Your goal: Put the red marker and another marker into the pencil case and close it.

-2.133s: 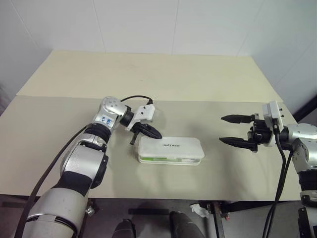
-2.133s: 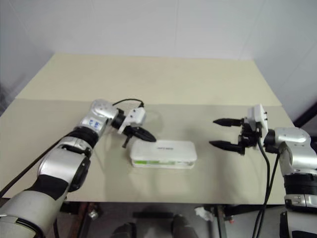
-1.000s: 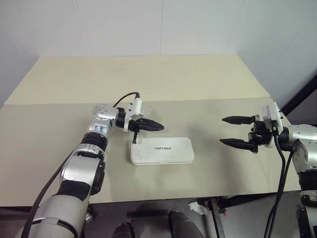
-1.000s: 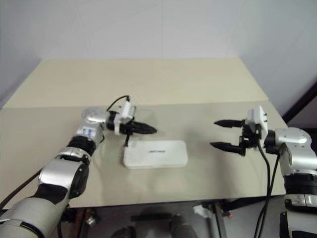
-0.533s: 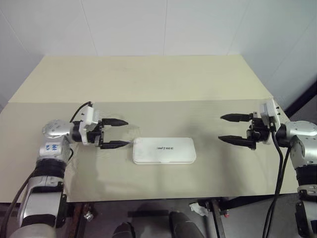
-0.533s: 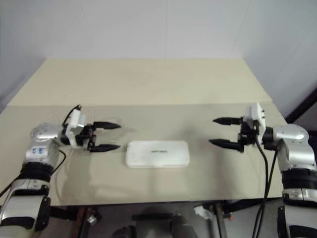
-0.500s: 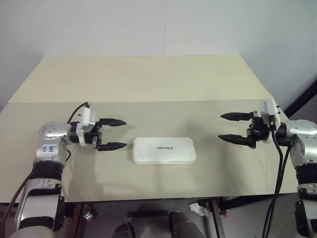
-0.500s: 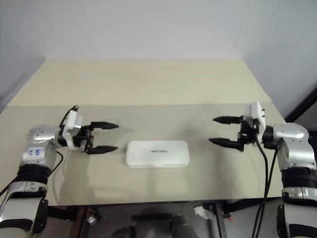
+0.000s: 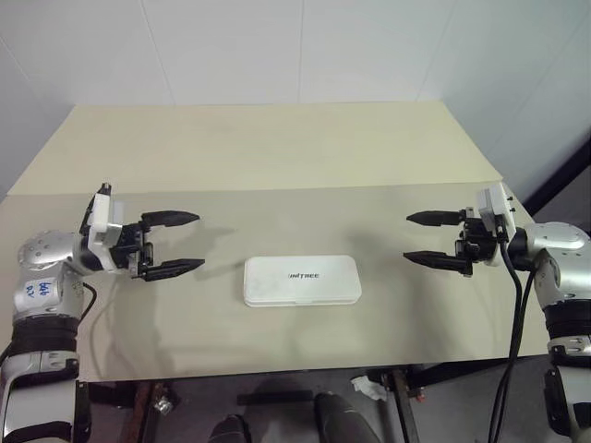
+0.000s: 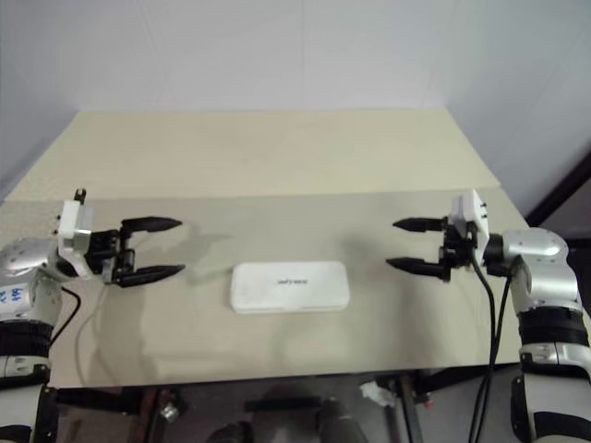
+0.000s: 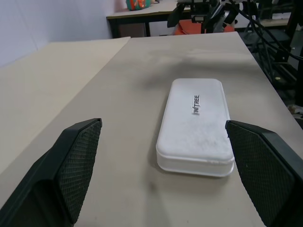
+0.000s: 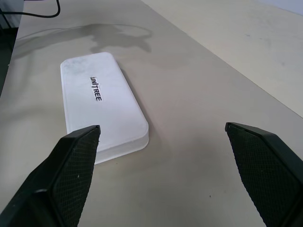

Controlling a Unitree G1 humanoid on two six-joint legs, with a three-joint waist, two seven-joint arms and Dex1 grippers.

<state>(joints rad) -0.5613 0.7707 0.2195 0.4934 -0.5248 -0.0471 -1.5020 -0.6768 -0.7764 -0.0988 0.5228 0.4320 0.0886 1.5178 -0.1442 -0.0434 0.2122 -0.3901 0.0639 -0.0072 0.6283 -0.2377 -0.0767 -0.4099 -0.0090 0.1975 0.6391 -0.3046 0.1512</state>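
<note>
One pencil case (image 9: 302, 281) — lid shut — two grippers.

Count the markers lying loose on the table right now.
0. None lies on the table; the white pencil case at its middle is closed, so any markers inside it would be hidden.
</note>
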